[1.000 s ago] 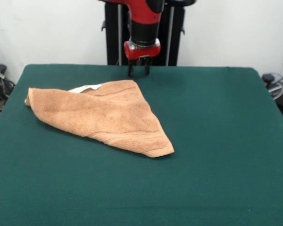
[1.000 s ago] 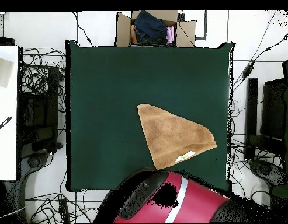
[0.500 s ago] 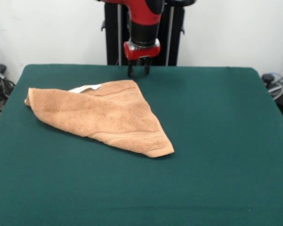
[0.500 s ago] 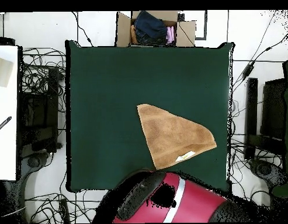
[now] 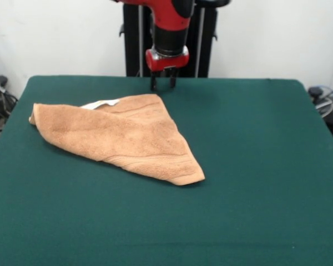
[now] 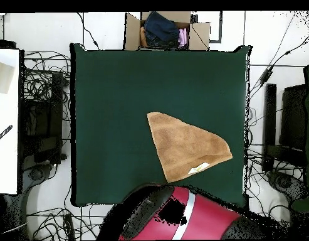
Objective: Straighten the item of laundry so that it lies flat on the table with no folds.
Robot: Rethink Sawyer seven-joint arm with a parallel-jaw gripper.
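1. The arm hangs upright; its tool (image 5: 163, 84) points straight down, prongs apart and empty, just behind the towel (image 5: 117, 136).
2. The towel lies folded into a triangle on the tabletop (image 5: 255, 166).

arm vertical, wrist down | claw (image 5: 163, 85) pointing down | prongs parted, empty

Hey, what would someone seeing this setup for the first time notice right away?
The orange-tan towel, folded into a rough triangle, stands out against the dark green table, with a small white label peeking from its far edge. Just behind the towel's far corner hangs the red arm's end effector, open and holding nothing.
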